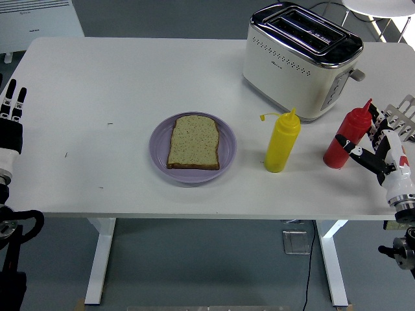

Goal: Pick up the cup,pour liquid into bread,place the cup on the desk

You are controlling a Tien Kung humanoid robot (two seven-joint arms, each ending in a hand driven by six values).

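**Right hand at the red bottle**

Broadly: white table [130, 78], toaster [301, 59] at far right, purple plate [159, 150] bearing bread [193, 142], yellow bottle [282, 141], red bottle [347, 139] near right edge. Right hand [382, 146] spread, thumb against bottle, fingers partly hidden behind it; grip not closed. Left hand [11, 116] cut off at left edge, fingers straight.

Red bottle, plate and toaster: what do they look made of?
Red bottle: likely soft plastic, smooth and slightly glossy, with a moulded nozzle. Plate: lilac, smooth with a faint sheen, ceramic or plastic; cannot tell which. Toaster: cream matte body, probably plastic, under a mirror-bright metal top.
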